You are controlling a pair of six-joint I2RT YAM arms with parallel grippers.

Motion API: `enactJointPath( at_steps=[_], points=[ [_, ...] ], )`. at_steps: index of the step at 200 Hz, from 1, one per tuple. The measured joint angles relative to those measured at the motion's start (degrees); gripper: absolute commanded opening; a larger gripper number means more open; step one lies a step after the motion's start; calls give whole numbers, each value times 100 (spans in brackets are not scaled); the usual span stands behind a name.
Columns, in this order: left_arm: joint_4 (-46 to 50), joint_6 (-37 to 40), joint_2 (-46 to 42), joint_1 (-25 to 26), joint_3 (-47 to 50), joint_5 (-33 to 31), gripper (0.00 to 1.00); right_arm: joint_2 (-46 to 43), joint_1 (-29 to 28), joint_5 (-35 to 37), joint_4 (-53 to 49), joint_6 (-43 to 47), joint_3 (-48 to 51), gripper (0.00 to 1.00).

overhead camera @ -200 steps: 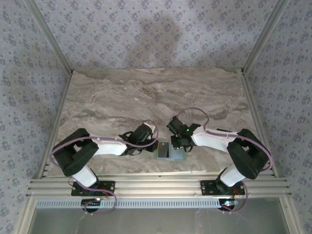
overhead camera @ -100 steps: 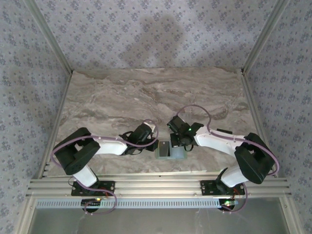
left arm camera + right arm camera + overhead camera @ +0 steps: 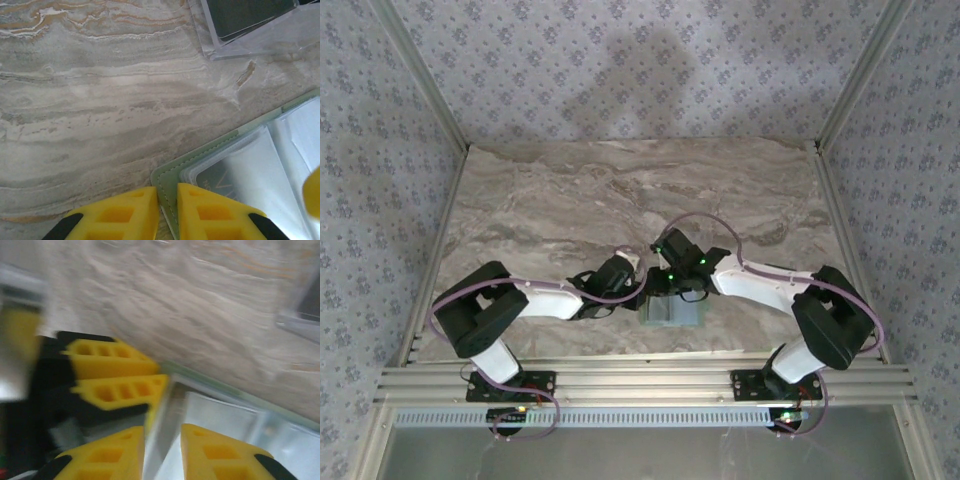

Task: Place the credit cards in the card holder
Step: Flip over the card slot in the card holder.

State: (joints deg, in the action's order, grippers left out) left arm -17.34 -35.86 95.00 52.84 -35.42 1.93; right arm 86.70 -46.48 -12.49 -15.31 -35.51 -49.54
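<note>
Leftward swung the right pincer [image 3: 162,436], closing in on the left pincer [image 3: 167,192] above the card holder [image 3: 672,313] near the table's [image 3: 100,100] front edge. The left pincer stood slightly open at the card holder's green corner, a credit card [image 3: 212,177] visible in its clear pocket. Despite the blur, the right pincer could be seen partly open.

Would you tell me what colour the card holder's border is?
Pale grey-green card holder; the left wrist view shows it best.
</note>
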Motion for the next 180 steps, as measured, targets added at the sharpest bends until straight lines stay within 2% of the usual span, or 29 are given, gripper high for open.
enactJointPath(
  at_steps=[32,67,112,152,180],
  points=[
    [-142,-146,20,-142,52,240,25,-50,103,-254,273,-173,166,41],
    [-402,-262,-111,-267,168,608,32,-306,107,-247,122,-149,203,48],
    [-636,-376,-269,-428,361,879,40,-748,227,295,-756,192,-278,41],
    [-68,-372,-761,-682,402,623,48,-811,933,728,-1366,411,-737,33],
    [448,-367,-1005,-796,103,573,51,-457,1311,879,-1661,518,-1016,33]
  ],
)
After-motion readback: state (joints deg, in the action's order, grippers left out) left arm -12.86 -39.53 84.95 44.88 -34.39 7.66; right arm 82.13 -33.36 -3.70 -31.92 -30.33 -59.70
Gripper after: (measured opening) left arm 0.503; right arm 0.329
